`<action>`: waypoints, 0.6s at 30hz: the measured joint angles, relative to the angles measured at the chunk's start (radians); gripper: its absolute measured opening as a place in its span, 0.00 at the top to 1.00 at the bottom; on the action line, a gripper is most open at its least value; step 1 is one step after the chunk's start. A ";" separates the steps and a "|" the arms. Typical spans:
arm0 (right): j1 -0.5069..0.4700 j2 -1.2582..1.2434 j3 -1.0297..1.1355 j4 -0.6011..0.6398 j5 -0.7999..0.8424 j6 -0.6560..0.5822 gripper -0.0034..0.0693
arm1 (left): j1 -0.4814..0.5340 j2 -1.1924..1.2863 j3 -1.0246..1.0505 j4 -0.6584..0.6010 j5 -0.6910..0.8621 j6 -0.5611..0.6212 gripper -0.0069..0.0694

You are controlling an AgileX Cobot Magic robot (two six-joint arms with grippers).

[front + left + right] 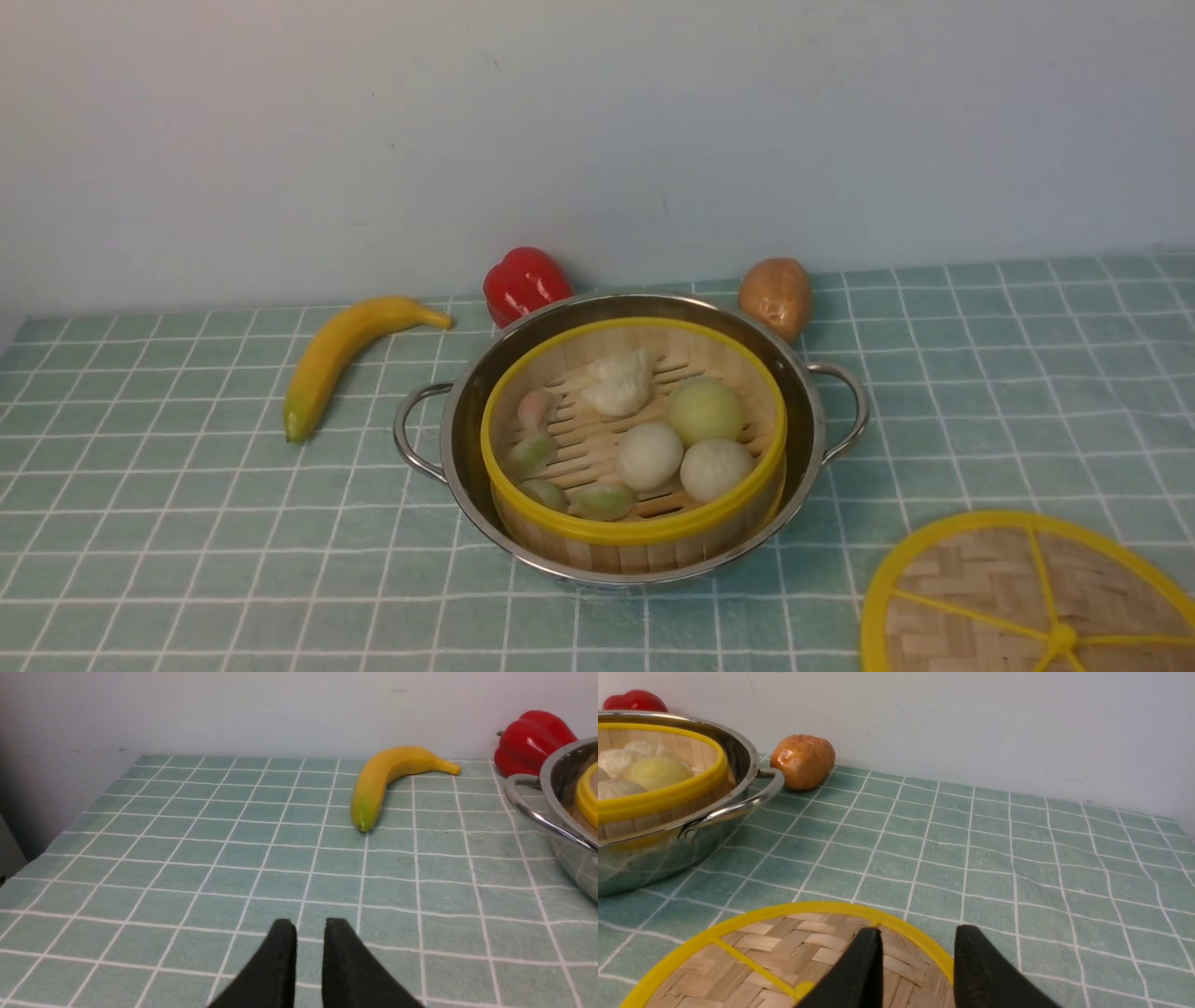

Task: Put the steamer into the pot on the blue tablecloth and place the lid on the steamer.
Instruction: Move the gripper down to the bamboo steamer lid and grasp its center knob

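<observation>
Lacking only its lid [971, 597], the steamer [635, 534] sits inside the pot [467, 411], mid blue tablecloth [187, 523].
The lid lies at the cloth's near right corner; my right gripper [917, 940] hovers over its rim, jaws apart, and my left gripper [310, 933] is slightly parted, empty.

Of the left gripper [310, 924], only two matte black fingers [275, 970] are seen, broad at the near end and tapered to blunt, rounded tips. The right gripper [920, 933] is shown by a pair of the same black, wedge-shaped make, with flat inner faces and a dull, slightly grainy finish.
</observation>
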 joint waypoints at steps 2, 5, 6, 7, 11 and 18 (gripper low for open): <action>0.000 0.000 0.000 0.000 0.000 0.000 0.62 | 0.000 0.000 0.000 -0.043 0.000 0.061 0.79; 0.000 0.000 0.000 0.000 0.000 0.000 0.62 | 0.000 0.000 0.000 -0.077 0.000 0.099 0.78; 0.000 0.000 0.000 0.000 0.000 0.000 0.62 | 0.000 0.000 0.000 -0.077 0.000 0.099 0.78; 0.000 0.000 0.000 0.000 0.000 0.000 0.62 | 0.000 0.000 0.000 -0.079 -0.001 0.103 0.77; 0.000 0.000 0.000 0.000 0.000 0.000 0.62 | 0.000 0.000 0.000 -0.078 -0.001 0.106 0.77; 0.000 0.000 0.000 0.000 0.000 0.000 0.62 | 0.000 0.000 0.000 -0.078 -0.001 0.110 0.76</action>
